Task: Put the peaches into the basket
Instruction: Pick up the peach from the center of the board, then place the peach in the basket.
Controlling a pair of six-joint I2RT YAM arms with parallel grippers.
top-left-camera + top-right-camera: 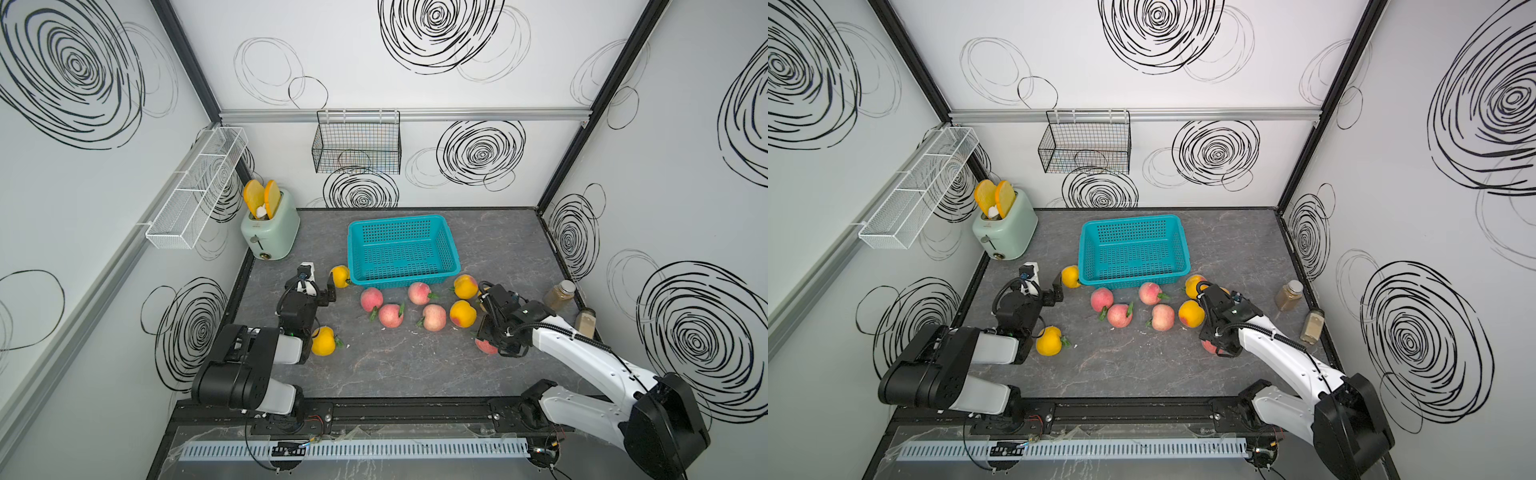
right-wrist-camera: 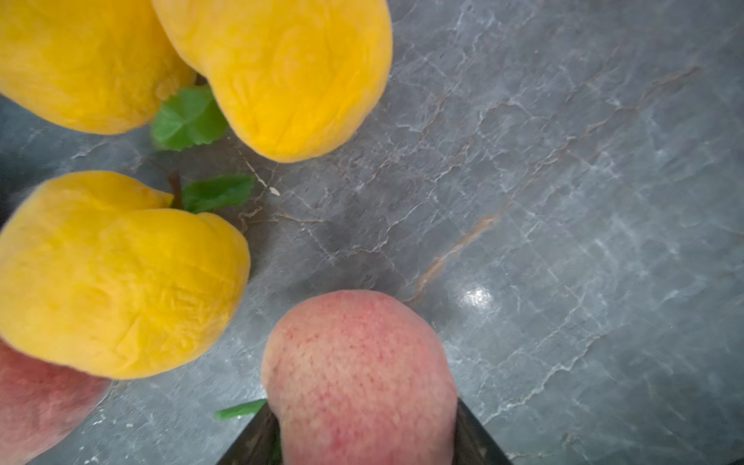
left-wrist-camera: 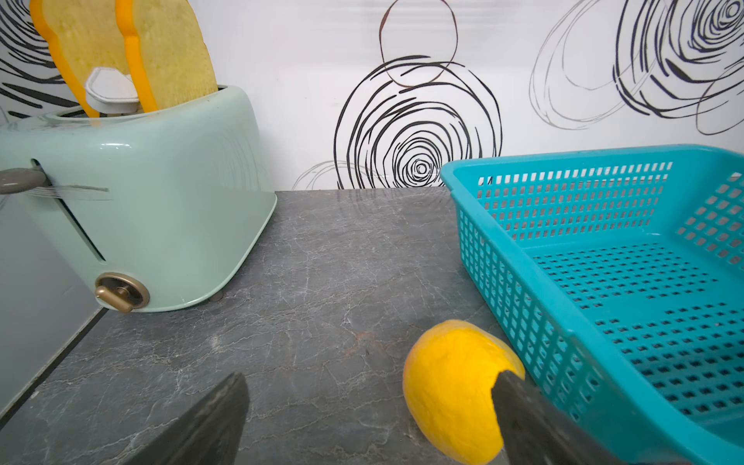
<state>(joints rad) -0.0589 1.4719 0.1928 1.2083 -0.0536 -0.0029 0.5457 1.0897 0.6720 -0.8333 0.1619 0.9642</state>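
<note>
A: What's the basket like?
B: A teal basket point(image 1: 395, 219), lattice-sided, upright at mid-table point(image 1: 415, 374).
A: And the peaches?
B: All outside it. Four pink peaches point(image 1: 390, 316) cluster by its near side. Yellow peaches point(image 1: 462, 313) flank them, and the corner peach point(image 1: 340, 276) seemingly touches the basket. The fifth pink peach point(image 2: 358, 374) sits apart, rightward.

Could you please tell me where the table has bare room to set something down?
Free: the near strip of the table, this side of the peaches, and the gap between toaster and basket. Crowded: along the basket's near side, where the peaches bunch.
</note>
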